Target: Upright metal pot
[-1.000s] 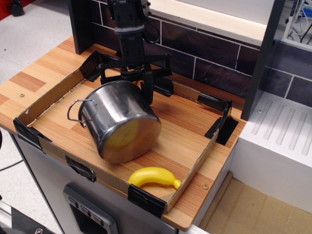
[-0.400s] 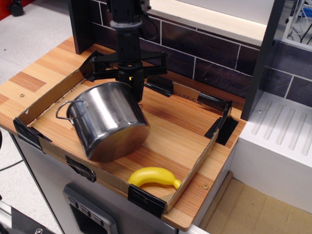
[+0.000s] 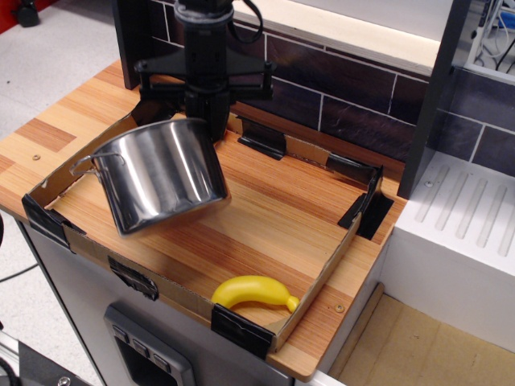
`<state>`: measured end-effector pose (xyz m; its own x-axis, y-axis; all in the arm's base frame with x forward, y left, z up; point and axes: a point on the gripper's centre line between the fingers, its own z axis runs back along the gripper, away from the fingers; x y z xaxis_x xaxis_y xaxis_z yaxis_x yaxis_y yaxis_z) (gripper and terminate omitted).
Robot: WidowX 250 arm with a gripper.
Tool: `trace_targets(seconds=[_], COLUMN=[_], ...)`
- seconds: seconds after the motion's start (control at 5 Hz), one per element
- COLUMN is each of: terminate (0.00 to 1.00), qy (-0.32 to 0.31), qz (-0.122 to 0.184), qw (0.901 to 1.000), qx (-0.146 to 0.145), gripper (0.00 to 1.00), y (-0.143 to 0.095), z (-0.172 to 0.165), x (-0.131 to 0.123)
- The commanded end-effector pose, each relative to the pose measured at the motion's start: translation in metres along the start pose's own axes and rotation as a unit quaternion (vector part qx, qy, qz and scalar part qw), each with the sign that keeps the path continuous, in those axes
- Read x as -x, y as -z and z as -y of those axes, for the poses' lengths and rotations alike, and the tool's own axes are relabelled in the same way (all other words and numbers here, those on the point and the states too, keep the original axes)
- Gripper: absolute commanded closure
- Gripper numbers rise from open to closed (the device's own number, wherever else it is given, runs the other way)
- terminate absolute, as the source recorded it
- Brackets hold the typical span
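Stretching across most of the view, the wooden worktop (image 3: 72,112) is carrying a shallow cardboard tray (image 3: 338,241) with low walls and black tape at its corners. Behind it, a dark tiled wall (image 3: 338,88) is running along the back, and a white ridged surface (image 3: 467,217) is sitting off to the right side.

The metal pot (image 3: 161,173) is hanging over the left part of the tray, tilted, with its open top leaning up toward the back and its flat base facing down and toward the front right. Its shiny side wall is catching the light, and a thin wire loop handle (image 3: 84,165) is sticking out on the left. The lower edge of the pot is appearing close to the tray floor near the front left wall, though whether it is touching the wood cannot be told.

The black robot arm (image 3: 205,40) is coming straight down from the top of the view, ending in the hand (image 3: 211,117), which is sitting at the rear rim of the pot. The fingers are set narrow and appear to be pinching the pot's rim, one seeming to dip inside the opening; the pot itself is hiding the tips. A black crossbar on the arm is spreading out to both sides just above the pot.

The yellow banana (image 3: 253,291) is lying well apart from the pot, at the front wall of the tray near its front corner.
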<state>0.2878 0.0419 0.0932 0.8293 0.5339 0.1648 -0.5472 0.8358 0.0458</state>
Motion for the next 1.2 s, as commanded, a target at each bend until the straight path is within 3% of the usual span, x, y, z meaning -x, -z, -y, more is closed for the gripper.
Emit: trace_targets(seconds=[0.0,0.2,0.6,1.0], terminate=[0.00,0.00,0.00,0.00], qy=[-0.004,0.015,0.049,0.072], qz=[0.153,0.225,0.309,0.328], qw=[0.9882,0.9743,0.9496,0.9416], qx=[0.006,-0.001,-0.014,-0.022], gripper=[1.00,1.00,1.00,1.00], y=[-0.028,-0.021,-0.009,0.000], z=[-0.004,-0.014,-0.037,-0.049], x=[-0.025,-0.029,-0.019,-0.011])
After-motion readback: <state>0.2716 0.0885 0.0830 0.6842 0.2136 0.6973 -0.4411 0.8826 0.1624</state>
